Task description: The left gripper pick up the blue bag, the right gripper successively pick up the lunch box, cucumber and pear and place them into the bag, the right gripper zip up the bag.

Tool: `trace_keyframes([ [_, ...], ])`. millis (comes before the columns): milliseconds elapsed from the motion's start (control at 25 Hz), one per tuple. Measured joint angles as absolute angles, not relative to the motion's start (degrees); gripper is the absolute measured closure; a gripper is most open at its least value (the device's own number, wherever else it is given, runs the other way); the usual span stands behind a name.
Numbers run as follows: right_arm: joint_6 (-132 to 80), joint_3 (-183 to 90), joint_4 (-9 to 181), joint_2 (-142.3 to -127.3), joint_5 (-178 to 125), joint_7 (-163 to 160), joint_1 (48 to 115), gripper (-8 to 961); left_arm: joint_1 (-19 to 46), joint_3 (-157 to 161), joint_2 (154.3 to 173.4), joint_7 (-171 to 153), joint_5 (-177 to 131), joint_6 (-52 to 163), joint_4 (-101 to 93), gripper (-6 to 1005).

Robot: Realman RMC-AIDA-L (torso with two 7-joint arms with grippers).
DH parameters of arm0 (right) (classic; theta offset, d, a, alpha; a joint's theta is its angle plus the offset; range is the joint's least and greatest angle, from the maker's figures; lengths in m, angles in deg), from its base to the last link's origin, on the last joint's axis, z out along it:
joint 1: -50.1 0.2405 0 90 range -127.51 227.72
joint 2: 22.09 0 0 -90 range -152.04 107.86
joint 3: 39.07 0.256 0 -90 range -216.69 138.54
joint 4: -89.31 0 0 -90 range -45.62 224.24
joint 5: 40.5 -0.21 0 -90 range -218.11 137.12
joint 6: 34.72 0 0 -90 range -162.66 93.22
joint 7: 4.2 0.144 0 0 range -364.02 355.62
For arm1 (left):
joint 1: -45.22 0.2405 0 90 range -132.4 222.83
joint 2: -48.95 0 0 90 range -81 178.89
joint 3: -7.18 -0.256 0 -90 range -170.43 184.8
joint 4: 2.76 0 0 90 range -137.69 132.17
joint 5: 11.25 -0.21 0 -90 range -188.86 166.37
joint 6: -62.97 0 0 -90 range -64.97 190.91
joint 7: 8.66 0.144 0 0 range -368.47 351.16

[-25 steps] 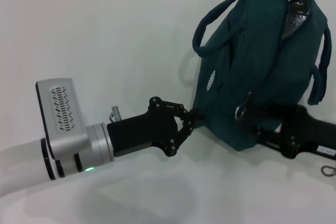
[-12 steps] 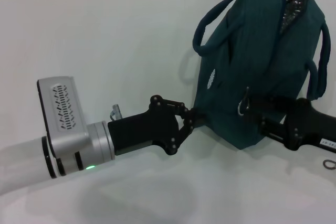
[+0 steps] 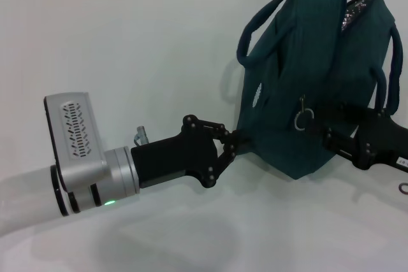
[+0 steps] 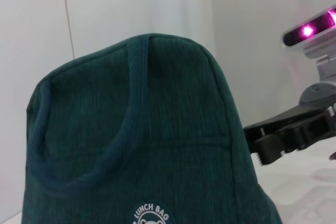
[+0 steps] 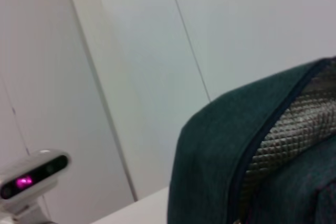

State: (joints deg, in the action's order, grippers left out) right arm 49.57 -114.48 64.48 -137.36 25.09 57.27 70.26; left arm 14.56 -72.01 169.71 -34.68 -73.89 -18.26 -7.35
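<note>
Left claw (image 3: 237, 143) clamped on blue bag (image 3: 306, 87) (upright); right claw (image 3: 317, 127) at zipper, grip unclear

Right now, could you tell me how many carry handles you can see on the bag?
2: one handle loops off the bag toward the left gripper; the other handle hangs above the right gripper.

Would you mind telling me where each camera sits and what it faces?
Head: looks down at the table; left gripper clamps the blue bag, right gripper by the zipper pull.
Left wrist: faces the bag's logo side; right gripper beyond.
Right wrist: faces the bag's zipper.
All share the bag.
</note>
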Motion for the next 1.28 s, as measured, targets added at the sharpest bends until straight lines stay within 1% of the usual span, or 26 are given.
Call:
trace_keyframes([
  [360, 44.5, -117.1, 63.8, -137.4, 26.7, 59.2, 73.7, 502, 14.5, -72.0, 169.71, -34.7, -73.9, -18.3, -7.4, 951],
  [600, 45.0, -120.1, 63.5, -137.44, 29.4, 60.1, 76.1, 503, 14.5, -72.0, 169.7, -34.7, -73.8, -18.3, -7.4, 951],
  [1040, 53.0, -119.9, 63.4, -136.55, 32.0, 60.1, 75.6, 502, 14.5, -72.0, 169.71, -34.7, -73.5, -18.4, -7.1, 951],
  [1280, 53.0, -119.0, 63.4, -136.69, 32.1, 60.0, 74.9, 502, 14.5, -72.0, 169.71, -34.7, -73.6, -18.4, -7.0, 951],
])
